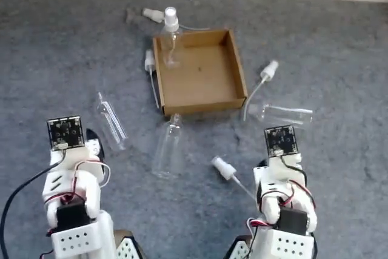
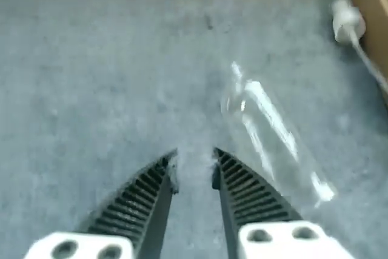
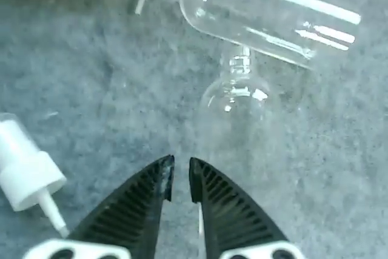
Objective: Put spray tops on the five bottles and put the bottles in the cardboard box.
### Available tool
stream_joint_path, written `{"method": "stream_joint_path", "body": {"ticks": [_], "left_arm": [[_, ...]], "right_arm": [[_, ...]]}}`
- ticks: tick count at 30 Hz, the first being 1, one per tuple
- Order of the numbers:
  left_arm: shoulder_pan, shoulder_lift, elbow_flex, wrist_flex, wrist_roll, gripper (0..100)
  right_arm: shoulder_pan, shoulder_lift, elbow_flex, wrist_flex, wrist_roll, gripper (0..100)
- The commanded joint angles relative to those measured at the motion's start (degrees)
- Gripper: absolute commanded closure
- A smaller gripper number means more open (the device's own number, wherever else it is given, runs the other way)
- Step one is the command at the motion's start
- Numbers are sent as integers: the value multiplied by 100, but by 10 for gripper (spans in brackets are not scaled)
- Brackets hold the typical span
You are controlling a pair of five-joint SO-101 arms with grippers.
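Note:
The cardboard box lies at the table's middle, and one bottle with a spray top stands in its back left corner. Clear bottles lie on the carpet: one just ahead of my left gripper, one before the box, one right of it. Another bottle lies close ahead of my right gripper. Loose spray tops lie at the box's left side, at its right, behind it, and by the right arm. The left gripper is slightly open, the right nearly closed; both are empty.
Grey carpet covers the table. Both arms sit low at the near edge, left and right. Thin dip tubes trail from the spray tops along the box walls. Open carpet stretches far left and far right.

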State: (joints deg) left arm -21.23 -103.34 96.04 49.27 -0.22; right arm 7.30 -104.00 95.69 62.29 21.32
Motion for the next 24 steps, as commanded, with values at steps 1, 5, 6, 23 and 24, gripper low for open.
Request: {"method": "stream_joint_path", "body": {"ticks": [1,5,6,23,24], "left_arm": [[-312,-40,110,730,35,943],[-611,-40,110,1363,26,943],[-699,-40,110,1591,26,943],[-892,-40,110,2840,44,943],[-892,-40,110,2840,44,943]], "right_arm": [[57,75,980,-75,44,987],[57,84,980,-75,44,987],[57,84,980,-75,44,987],[57,84,980,-75,44,987],[57,84,980,-75,44,987]]}}
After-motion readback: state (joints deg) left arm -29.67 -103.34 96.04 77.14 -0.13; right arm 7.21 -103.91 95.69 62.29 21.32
